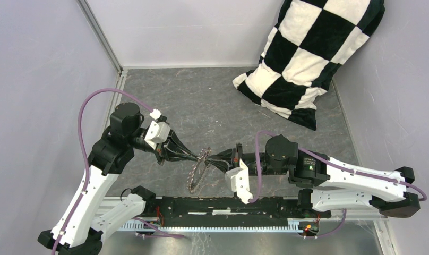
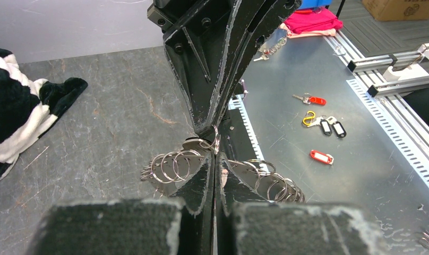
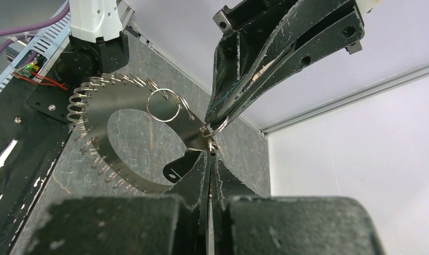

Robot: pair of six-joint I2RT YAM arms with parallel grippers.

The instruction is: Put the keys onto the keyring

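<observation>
Nearest the arms' bases, only your left wrist view shows the keys [image 2: 325,127]. The two small black-headed ones lie side by side on a bare metal sheet [image 2: 371,175] beside the counter's [image 1: 202,101] edge, at 3 o'clock in that picture. A yellow loop [image 2: 308,118] sits just beside them, and red tags [image 2: 321,156] lie near them toward 12 and 6 o'clock. Both claws are well apart from them.

Just beyond the bases, at the centre of the top view, the keyring [image 1: 197,172] stands on edge between your two claws, which meet tip to tip. The left claw [image 1: 200,156] reaches in from 9 o'clock and the right claw [image 1: 212,159] from 3 o'clock. From above you see the keyring as a narrow toothed oval, and you cannot tell whether its lower edge touches the counter.

Your right wrist view shows it face on: a flat metal band with a hollow centre, its outer rim hung with small wire rings. There your right claw is clenched on the band's rim at about 4 o'clock. The left claw comes down from 1 o'clock, clenched on one split ring [image 3: 216,127] at that same spot. The left wrist view adds rows of rings fanning out toward 8 and 4 o'clock from the pinch.

Farthest off, at 1 o'clock in the top view, a checked cushion [image 1: 308,58] leans in the corner. Your left wrist view catches its corner at 9 o'clock.
</observation>
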